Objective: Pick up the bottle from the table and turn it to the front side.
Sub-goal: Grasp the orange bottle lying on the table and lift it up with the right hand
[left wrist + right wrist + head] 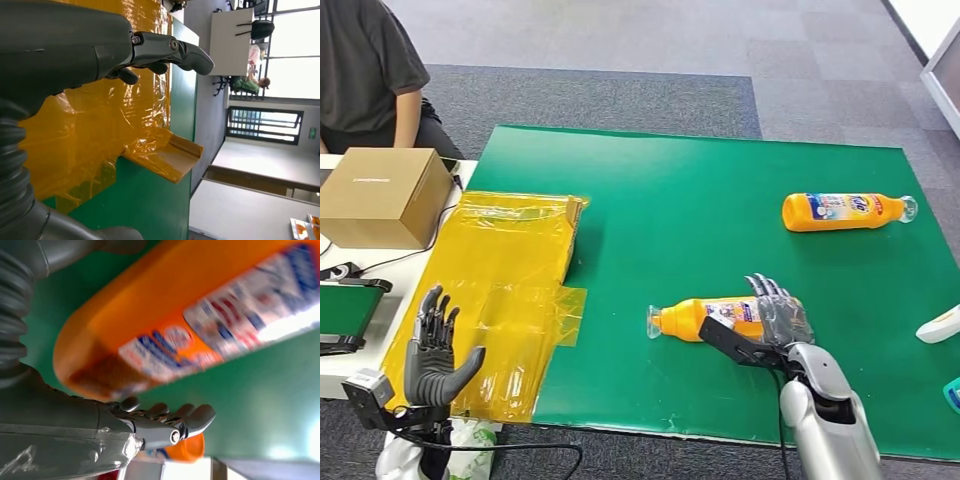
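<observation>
A big green mat covers the table, and an orange bottle lies on its side on it, close to the near edge, with its clear cap pointing toward the robot's left. The right hand is at the bottom end of this bottle, with its fingers reaching over the far side and the thumb on the near side. In the right wrist view the bottle is just beside the fingers, but I cannot tell if the hand really grips it. A second orange bottle lies well apart, near the right edge of the mat, and there is a wide stretch of bare green between the two. The left hand is up over the near left corner, with its fingers spread and nothing in it. It hangs above a crinkly yellow plastic sheet that covers the left edge of the mat. A brown cardboard box sits on the white table beside it, and a person in a dark shirt sits behind the box. A white thing pokes in at the right edge.
</observation>
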You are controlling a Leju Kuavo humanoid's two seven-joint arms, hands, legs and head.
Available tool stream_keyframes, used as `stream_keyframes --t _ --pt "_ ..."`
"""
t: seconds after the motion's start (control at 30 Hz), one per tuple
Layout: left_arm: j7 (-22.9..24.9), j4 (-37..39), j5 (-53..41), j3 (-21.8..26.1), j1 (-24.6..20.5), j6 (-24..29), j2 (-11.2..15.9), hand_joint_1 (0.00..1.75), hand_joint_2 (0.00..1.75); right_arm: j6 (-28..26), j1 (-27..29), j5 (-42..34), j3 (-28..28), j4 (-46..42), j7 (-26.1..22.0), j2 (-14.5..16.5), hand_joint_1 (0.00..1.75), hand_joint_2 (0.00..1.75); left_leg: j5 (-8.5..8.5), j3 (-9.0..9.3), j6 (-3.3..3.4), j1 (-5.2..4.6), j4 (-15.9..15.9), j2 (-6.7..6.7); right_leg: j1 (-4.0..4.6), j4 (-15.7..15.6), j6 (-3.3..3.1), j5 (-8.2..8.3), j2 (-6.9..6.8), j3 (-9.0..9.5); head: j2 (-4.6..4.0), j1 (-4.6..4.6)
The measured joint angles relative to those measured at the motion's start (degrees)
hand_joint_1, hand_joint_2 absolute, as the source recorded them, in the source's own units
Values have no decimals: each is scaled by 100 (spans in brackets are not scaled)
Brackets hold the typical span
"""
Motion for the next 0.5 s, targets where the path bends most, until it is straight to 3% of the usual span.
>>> stream_keyframes --t 0.07,0.1,0.2,0.23,0.37,0.5 --pt "-29 173 115 -117 -124 96 65 0 175 205 -581 383 8 1114 44 -251 0 175 4 4 3 0 0 1 0 0 2 4 1 4 1 -2" --pt "-29 209 152 -148 -150 122 88 0 175 252 -734 422 20 1384 22 -291 24 175 4 7 3 0 0 1 0 0 1 5 1 6 0 -2" --pt "-31 303 221 -226 -206 176 157 0 175 305 -1115 495 83 2027 -5 -371 155 175 1 27 2 2 0 0 2 -2 2 -3 0 9 0 0" --pt "-31 328 232 -244 -213 186 179 0 175 299 -1223 510 115 2208 -17 -388 175 175 -3 37 0 3 0 0 2 -3 0 -7 1 11 0 -2" --pt "-31 393 275 -304 -222 231 237 0 175 192 -1446 483 250 2586 -180 -422 175 175 -12 60 -6 3 0 0 3 -5 -8 -15 1 25 1 0" --pt "-31 422 286 -314 -198 241 274 0 175 16 -1275 92 362 2337 -474 -448 175 175 -9 60 -4 2 0 0 2 -5 -2 -6 1 40 0 1"
